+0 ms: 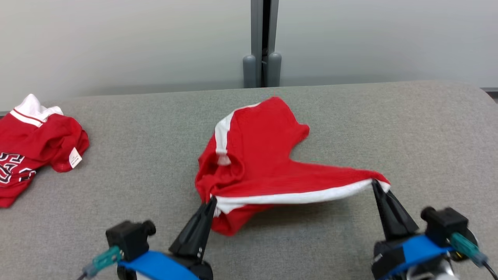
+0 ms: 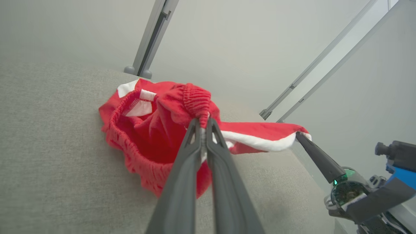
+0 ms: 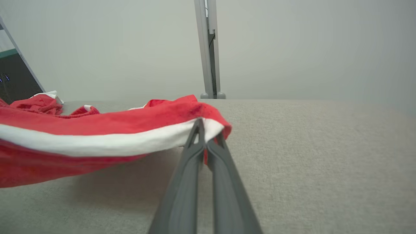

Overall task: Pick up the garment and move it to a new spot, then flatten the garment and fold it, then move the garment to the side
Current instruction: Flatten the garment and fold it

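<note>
Your left gripper (image 1: 212, 200) and right gripper (image 1: 375, 183) each have their jaws closed tight on the red mesh garment with white stripes (image 1: 256, 155) at the middle of the grey fabric-covered table (image 1: 350, 116), with the fingertips buried in cloth. The striped edge runs taut left to right between them, raised off the table, while the bulk slumps toward the far wall. A second red jersey with a white collar (image 1: 35, 144) is cut off at the left edge.
</note>
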Available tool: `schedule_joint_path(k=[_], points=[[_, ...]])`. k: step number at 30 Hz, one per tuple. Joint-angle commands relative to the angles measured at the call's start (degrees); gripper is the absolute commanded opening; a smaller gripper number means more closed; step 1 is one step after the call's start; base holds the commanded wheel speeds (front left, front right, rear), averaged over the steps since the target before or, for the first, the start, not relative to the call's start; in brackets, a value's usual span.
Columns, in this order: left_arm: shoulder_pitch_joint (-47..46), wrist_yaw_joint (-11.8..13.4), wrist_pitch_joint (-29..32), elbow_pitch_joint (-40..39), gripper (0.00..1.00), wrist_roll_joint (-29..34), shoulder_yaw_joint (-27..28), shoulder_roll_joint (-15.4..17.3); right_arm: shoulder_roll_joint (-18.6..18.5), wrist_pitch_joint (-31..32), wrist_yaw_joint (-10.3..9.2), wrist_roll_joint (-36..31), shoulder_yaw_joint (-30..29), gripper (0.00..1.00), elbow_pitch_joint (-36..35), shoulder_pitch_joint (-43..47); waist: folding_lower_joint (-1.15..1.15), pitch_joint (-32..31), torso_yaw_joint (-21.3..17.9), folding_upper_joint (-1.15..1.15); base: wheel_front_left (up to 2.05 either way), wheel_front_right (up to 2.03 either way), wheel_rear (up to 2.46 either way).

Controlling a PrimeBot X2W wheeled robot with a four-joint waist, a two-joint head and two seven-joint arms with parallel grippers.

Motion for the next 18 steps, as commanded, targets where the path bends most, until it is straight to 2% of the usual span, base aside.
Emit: schedule_joint_path(k=[1,5,9,14,18], points=[[1.17,0.55,0.19,-1.32,0.00,-0.29,0.01,0.32,-0.14,1.00,0.00,-0.11,-0.53,0.00,-2.08,1.92,0.02,-0.14,-0.09,0.00,0.00,0.00,0.00],[5.59,3.02,0.83,-6.16,0.00,-0.85,-0.29,1.31,0.06,6.07,0.00,-0.56,-3.04,0.00,-11.30,7.97,0.02,0.48,0.47,0.00,0.00,0.00,0.00],[6.87,4.19,1.10,-6.74,0.00,-1.39,-0.07,1.20,0.29,9.29,0.00,-0.47,-4.42,0.00,-15.12,10.08,0.02,1.95,1.72,0.00,0.00,0.00,0.00],[3.91,3.41,2.15,-3.73,0.00,-1.81,-1.04,-0.62,-0.49,11.43,0.00,-0.17,-4.24,0.00,-12.46,5.74,0.02,4.13,3.37,0.00,0.00,0.00,0.00],[0.46,3.64,1.55,0.10,0.00,-2.24,-0.60,-3.05,-2.17,13.42,0.00,-0.02,-2.33,0.00,-8.03,-1.70,0.02,6.27,4.57,0.00,0.00,0.00,0.00]])
